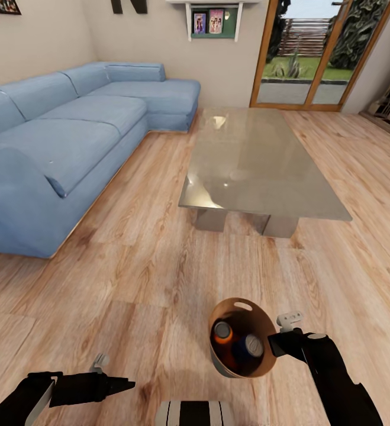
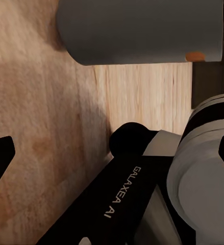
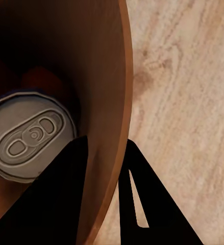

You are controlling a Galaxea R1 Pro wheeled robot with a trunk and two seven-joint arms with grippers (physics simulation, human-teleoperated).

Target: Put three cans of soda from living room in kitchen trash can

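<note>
**Already loaded: bin in my right jaws, cans inside, kitchen yet to reach**

Right now my right gripper [image 1: 273, 342] is clamped on the rim of the small round bin, pale grey outside and glossy copper-brown inside [image 1: 260, 368]. The right wrist view shows one finger [image 3: 55, 199] inside the wall and the other outside, the thin wall [image 3: 109, 168] pinched between them. The bin hangs above the light wood plank floor [image 1: 159, 272], tilted so its mouth faces me.

Inside it, from the head view, I see a bright orange can with a silvery end [image 1: 222, 332] and a dark blue can with a silvery end [image 1: 251, 347] beside it. My wrist camera looks down on one silvery pull-tab lid [image 3: 31, 137] with an orange shape behind it; whether a third can is in there I cannot tell for sure.

My left gripper [image 1: 100, 362] is low beside me, holding nothing; I cannot tell how far apart its jaws stand.

I judge the bin stiff but thin-walled and glossy, so a one-sided rim pinch can slip or let the load swing. The cans will be light and hard, and free to roll and clatter. Keeping the mouth upward matters more than speed.

I am in the living room: long blue corner sofa [image 1: 70, 136], low glass table [image 1: 260, 160], wood-framed glass doors [image 1: 313, 53]. The carry to the kitchen remains.
</note>
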